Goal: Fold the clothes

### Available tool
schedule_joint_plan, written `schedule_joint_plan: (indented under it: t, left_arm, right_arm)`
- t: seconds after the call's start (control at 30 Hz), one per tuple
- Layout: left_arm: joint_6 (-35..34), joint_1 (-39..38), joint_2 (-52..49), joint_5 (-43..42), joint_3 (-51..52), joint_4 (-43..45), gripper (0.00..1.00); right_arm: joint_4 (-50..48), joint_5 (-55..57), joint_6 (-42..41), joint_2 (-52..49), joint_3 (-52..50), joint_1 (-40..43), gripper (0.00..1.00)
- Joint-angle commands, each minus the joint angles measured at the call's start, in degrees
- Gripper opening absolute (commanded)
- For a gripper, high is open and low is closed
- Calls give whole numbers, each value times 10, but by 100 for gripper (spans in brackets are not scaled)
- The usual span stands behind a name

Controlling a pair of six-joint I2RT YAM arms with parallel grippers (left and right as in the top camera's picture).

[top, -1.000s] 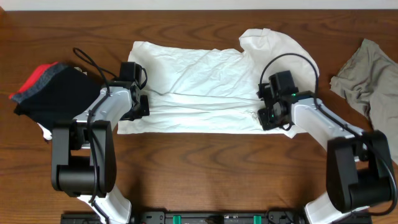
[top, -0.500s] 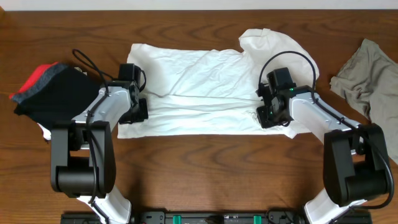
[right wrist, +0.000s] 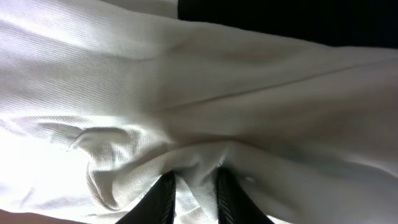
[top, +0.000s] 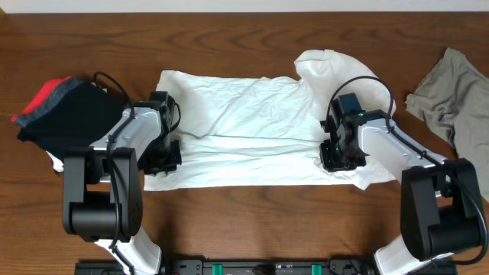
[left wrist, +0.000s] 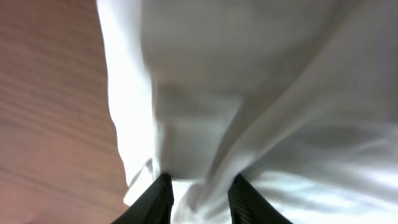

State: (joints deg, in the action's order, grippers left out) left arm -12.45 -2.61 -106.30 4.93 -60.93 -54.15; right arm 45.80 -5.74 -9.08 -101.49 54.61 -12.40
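Two grippers sit low on the near edge of the white T-shirt (top: 244, 130), one at each end. The right gripper (right wrist: 191, 190) is clamped on a puckered bunch of cloth by the sleeve. The left gripper (left wrist: 200, 193) has its fingers apart with a ridge of fabric between them; whether they pinch it I cannot tell. Working both ends at once probably lets that edge be carried over evenly. The shirt lies spread across the middle of the wooden tabletop (top: 244, 206). A khaki garment (top: 451, 99) rests by the right edge and a black and red pile (top: 61, 114) by the left.
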Motion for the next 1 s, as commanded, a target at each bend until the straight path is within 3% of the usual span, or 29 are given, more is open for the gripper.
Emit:
schedule_joint_plan:
  t: [0.0,0.23,0.43,0.77,0.83,0.9,0.97]
  left_arm:
    - [-17,2,-11,0,9,-13,32]
    - [-17,2,-11,0,9,-13,32]
    - [-16,2,-2,0,4,3,31]
    - [-16,-2,141,-1,-17,31,32]
    - [-12,-4,167,-21,-17,44,32]
    - [13,-10,183,-64,-17,63,32]
    - [26,-17,185,-91,-17,79,36]
  right_arm:
    - [-3,-72,-41,-78,-92,-7,22]
    - [-16,-81,-60,-78,-105,-7,31]
    - [-29,-78,-54,-75,-90,-6,32]
    - [-8,-46,-36,52,17,18,38]
    - [-9,-18,-46,84,23,31,46]
    - [-9,6,-58,111,23,50,61]
    - [-8,16,-58,127,23,76,63]
